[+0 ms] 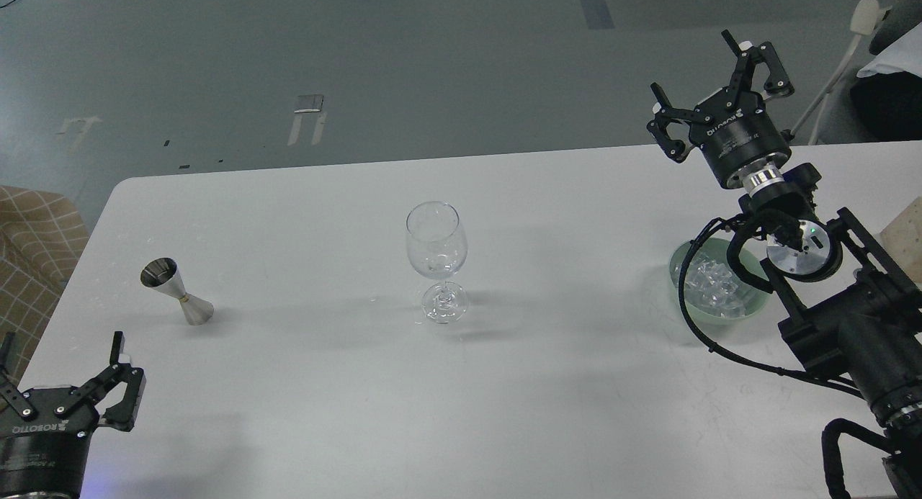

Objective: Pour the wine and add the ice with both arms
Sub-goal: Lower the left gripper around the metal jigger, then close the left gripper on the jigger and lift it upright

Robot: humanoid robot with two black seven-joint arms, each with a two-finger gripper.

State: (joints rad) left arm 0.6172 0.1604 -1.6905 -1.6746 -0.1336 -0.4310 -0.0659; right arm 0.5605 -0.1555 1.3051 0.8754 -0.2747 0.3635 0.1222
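Note:
A clear wine glass [436,258] stands upright at the table's middle; its bowl is empty. A steel jigger [176,291] stands on the left of the table. A pale green bowl [683,305] at the right holds several ice cubes [712,287]. My left gripper [61,362] is open and empty at the lower left corner, well below the jigger. My right gripper [695,68] is open and empty, raised beyond the table's far edge above the bowl; its arm partly hides the bowl.
The white table [461,405] has its left edge near the jigger. A checked brown seat [32,240] stands off the left edge. A pale block [906,236] lies at the right edge. A white chair frame [839,74] stands behind my right gripper.

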